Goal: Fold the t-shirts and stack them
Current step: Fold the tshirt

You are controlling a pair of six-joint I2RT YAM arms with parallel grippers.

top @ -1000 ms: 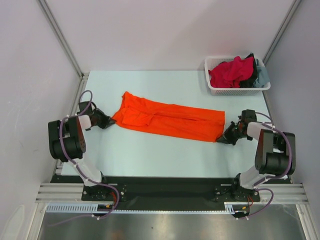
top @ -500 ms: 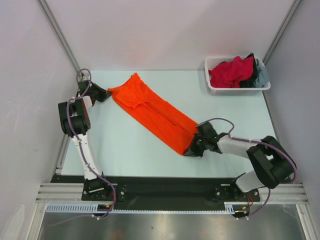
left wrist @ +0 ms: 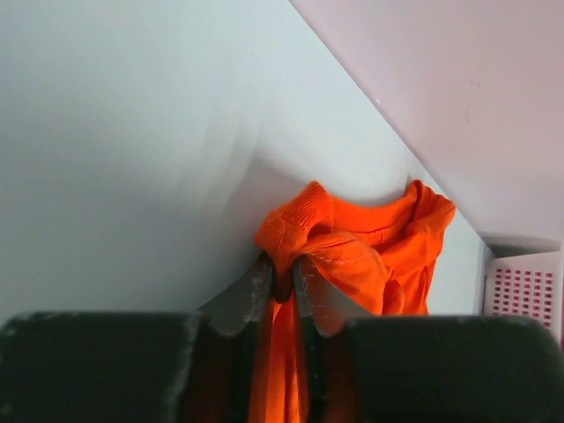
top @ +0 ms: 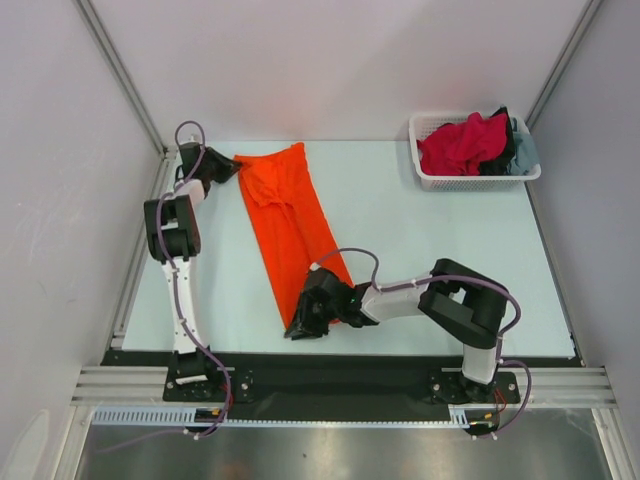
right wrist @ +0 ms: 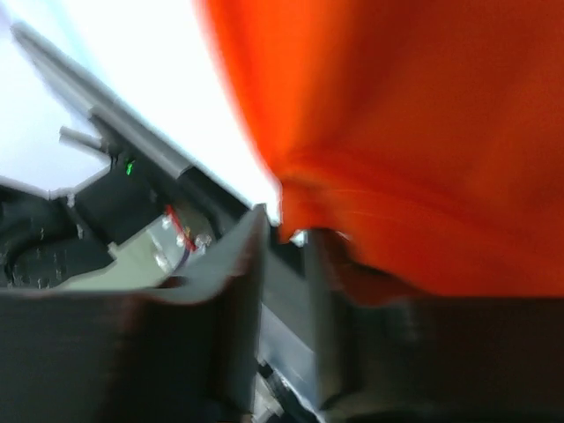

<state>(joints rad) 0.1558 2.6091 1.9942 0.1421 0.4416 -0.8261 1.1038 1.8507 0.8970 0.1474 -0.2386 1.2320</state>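
Note:
The orange t-shirt (top: 295,225) lies in a long folded strip, running from the far left of the table toward the near edge. At its far end my left gripper (top: 230,166) is shut on a bunched bit of cloth by the collar; the left wrist view shows the t-shirt (left wrist: 370,256) pinched at the tips of that gripper (left wrist: 284,264). My right gripper (top: 298,325) is at the strip's near end. In the blurred right wrist view its jaws (right wrist: 286,225) stand apart, with the orange hem (right wrist: 423,132) draped over the right finger and a corner of the cloth still between the fingertips.
A white mesh basket (top: 425,178) stands at the far right corner with crimson-pink (top: 460,145), black (top: 500,152) and grey-blue (top: 525,155) t-shirts heaped in it. Walls and a metal post close in the far left corner beside the left gripper. The black base rail runs just on the near side of the right gripper.
The orange strip has swung from crosswise to lengthwise: the left gripper carried its end to the far left corner, and the right swept its end to the near middle. The right jaws have parted.

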